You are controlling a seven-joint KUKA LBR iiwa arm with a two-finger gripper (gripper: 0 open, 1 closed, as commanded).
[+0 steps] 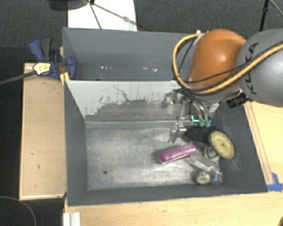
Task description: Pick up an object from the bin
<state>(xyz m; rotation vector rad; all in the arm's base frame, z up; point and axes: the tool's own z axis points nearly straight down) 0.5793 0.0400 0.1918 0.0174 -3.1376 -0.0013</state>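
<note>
My gripper (pixel 175 132) hangs low in the right half of the bin, under the arm's orange cover. Just below it and a little to the left lies a purple, oblong, tube-like thing (pixel 178 153), slanted on the bin floor. A black flat thing (pixel 198 135) lies directly right of the gripper, partly under the wrist. Nothing shows in the gripper.
A round yellowish disc (pixel 222 144) leans near the right wall. A small heap of metal-and-blue bits (pixel 206 173) sits at the front right. The arm and its cables cover the bin's back right corner.
</note>
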